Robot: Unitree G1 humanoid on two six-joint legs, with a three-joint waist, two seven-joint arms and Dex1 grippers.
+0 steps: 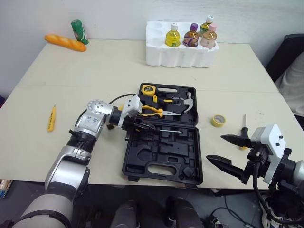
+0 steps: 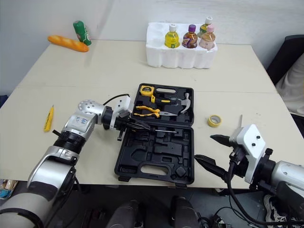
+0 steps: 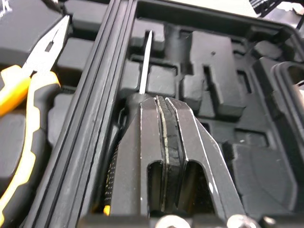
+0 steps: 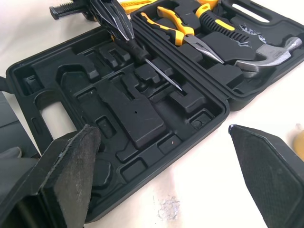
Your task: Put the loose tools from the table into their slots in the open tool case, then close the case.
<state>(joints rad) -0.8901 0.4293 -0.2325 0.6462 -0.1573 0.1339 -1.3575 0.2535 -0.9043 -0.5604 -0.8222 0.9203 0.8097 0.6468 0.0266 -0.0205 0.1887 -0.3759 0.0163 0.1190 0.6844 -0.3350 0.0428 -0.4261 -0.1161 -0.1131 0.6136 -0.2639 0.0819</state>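
Beige table [image 1: 95,71] against a white wall. In the head views we saw the open black tool case [image 1: 161,169] near the table's front edge. Tape measure [image 1: 149,90], pliers [image 1: 151,111] and hammer [image 1: 188,101] sat in its far half. Left end effector [image 1: 142,125] was over the case's left rim, narrow, at the slim screwdriver [image 1: 166,130], which lay across the near half close to the hinge. Right end effector [image 1: 215,147] hovered spread wide just off the case's right side, holding nothing. Loose on the table: tape roll [image 1: 218,120] and second screwdriver [image 1: 244,127] right of the case, yellow tool [image 1: 51,118] well to the left.

Left wrist view: fingers [image 3: 152,133] were pressed together with nothing between them. The slim screwdriver's handle was just beside them, shaft pointing away. We could not tell if it was fully seated.

Right wrist view: the pads [image 4: 71,166] stood far apart, framing the case's near half. The left end effector's tips touched the slim screwdriver's handle.
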